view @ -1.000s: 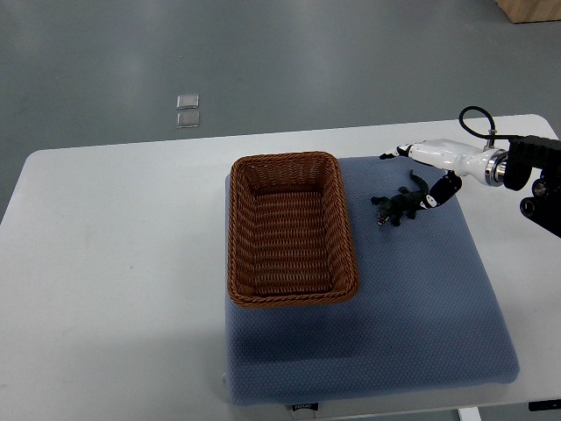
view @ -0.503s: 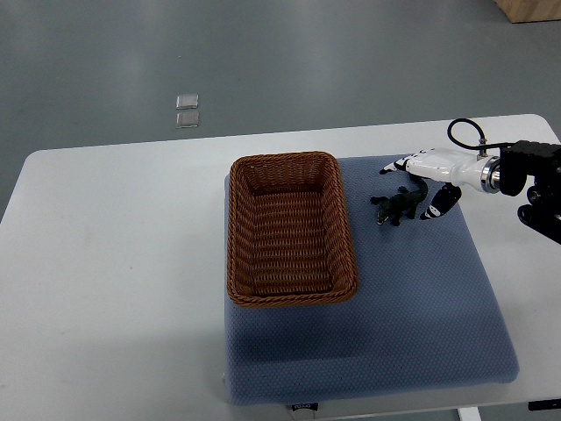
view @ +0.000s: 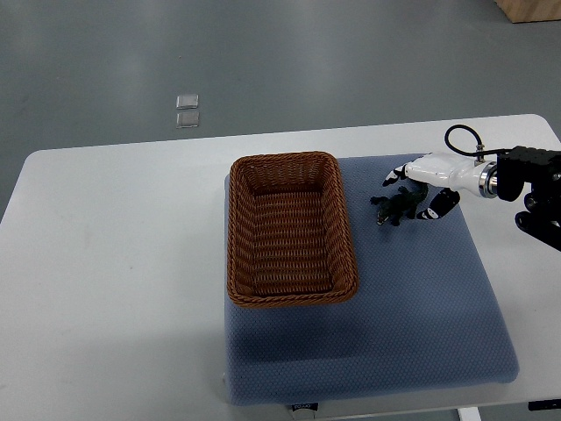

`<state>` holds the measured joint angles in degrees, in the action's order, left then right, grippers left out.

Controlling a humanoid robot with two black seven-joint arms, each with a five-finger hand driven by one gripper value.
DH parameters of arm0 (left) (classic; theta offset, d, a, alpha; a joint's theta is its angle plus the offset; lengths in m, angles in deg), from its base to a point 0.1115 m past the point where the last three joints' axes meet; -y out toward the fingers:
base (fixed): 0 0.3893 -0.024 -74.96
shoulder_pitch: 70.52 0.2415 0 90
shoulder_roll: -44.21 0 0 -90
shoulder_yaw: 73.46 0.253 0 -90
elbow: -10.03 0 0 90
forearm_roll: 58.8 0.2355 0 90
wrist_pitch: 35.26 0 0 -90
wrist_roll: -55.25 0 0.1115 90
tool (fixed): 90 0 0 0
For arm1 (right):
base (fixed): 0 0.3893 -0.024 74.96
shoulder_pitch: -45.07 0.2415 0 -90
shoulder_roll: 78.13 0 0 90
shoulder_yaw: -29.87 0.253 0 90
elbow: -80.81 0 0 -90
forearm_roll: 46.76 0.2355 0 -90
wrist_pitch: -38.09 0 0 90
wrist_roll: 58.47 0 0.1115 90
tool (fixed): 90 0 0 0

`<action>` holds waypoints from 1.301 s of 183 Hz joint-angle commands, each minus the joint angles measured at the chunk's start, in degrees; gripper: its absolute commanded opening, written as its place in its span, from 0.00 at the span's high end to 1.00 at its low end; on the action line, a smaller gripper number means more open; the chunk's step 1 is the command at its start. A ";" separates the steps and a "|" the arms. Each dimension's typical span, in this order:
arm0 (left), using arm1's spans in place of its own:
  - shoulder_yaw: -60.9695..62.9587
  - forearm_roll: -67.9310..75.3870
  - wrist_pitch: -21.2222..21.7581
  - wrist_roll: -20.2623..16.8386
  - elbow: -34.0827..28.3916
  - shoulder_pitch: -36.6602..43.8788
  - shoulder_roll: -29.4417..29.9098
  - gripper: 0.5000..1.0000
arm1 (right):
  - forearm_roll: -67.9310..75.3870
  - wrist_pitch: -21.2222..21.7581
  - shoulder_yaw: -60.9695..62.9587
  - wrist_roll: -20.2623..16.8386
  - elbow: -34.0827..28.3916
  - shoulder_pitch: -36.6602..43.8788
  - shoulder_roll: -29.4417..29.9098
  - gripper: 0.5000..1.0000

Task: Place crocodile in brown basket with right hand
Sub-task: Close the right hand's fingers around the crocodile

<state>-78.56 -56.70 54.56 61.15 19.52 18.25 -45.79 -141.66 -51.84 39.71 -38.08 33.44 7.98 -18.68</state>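
A small dark green toy crocodile (view: 392, 208) lies on the blue mat, just right of the brown wicker basket (view: 237, 230), its head pointing toward the basket. My right hand (view: 414, 193) comes in from the right edge and hovers over the crocodile's tail end. It is open, with the white fingers (view: 394, 175) spread above the toy and the thumb on its right side. I cannot tell whether they touch the toy. The basket holds nothing. The left arm does not show.
The blue padded mat (view: 394, 333) covers the right half of the white table (view: 114, 263). Two small clear squares (view: 187, 110) lie on the grey floor beyond the table. A wooden box corner (view: 530, 9) shows at the top right.
My right hand has moved left and slightly down, from beside the crocodile's tail to over it. The crocodile and basket have not moved.
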 commanded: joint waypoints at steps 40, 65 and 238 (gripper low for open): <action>0.00 0.02 0.00 -0.01 0.01 0.00 0.00 0.00 | 0.07 -1.22 -1.67 -0.01 0.09 -0.09 0.05 0.44; 0.00 -0.07 0.00 -0.01 0.01 0.00 0.00 0.00 | -0.28 -1.57 -1.76 -0.01 1.15 -0.09 0.75 0.44; 0.00 -0.07 0.00 -0.01 0.01 0.00 0.00 0.00 | -0.81 -5.79 -4.13 -0.01 3.78 0.00 0.84 1.00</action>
<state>-78.56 -56.72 54.56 61.15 19.52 18.24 -45.79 -142.52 -57.48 35.37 -38.07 37.22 7.97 -17.58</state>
